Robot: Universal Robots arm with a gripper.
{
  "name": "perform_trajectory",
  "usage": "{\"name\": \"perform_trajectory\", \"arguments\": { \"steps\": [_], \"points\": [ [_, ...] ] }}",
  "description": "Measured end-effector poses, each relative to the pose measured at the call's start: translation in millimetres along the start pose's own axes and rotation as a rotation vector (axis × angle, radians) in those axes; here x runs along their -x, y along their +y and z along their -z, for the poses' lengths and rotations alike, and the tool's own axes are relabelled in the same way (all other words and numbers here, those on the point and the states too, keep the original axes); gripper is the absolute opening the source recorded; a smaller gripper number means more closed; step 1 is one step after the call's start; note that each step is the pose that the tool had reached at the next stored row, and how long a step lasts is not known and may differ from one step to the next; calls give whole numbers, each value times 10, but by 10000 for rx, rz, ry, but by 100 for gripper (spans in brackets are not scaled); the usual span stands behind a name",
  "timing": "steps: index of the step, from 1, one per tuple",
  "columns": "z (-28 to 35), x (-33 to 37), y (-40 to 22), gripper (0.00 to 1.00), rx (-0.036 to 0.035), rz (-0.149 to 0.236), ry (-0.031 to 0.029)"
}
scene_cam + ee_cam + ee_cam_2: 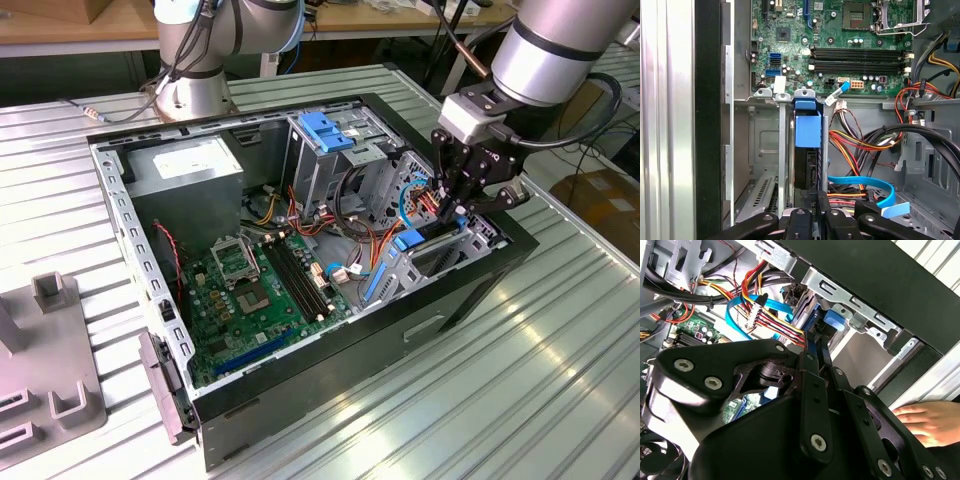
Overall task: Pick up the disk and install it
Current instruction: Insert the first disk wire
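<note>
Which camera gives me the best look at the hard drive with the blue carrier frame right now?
The first wrist view: the dark grey hard drive in its bright blue plastic carrier frame stands on edge in the metal bay, above the black end effector. The exterior view shows a small blue part below the end effector. The second wrist view shows a blue tab.

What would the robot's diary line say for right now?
gripper: shut on disk | disk: upright, blue frame, inside computer case drive bay | hand: resting near case

Ribbed metal table (560,350) bears computer case (400,330), probably a grey fixture (50,390).
</note>
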State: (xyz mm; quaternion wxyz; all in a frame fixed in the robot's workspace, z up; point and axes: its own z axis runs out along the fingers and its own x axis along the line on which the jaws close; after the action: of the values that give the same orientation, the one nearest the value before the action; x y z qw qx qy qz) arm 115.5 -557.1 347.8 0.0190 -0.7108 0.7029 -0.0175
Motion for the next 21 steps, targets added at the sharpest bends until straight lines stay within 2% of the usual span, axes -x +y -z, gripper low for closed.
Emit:
{"name": "perform_trajectory", "arguments": {
  "steps": [7,12,21],
  "points": [
    [-13,4,1,16,0,0,2],
    [-45,3,3,16,1,-1,4],
    [-24,4,2,16,0,-1,-7]
  ]
}}
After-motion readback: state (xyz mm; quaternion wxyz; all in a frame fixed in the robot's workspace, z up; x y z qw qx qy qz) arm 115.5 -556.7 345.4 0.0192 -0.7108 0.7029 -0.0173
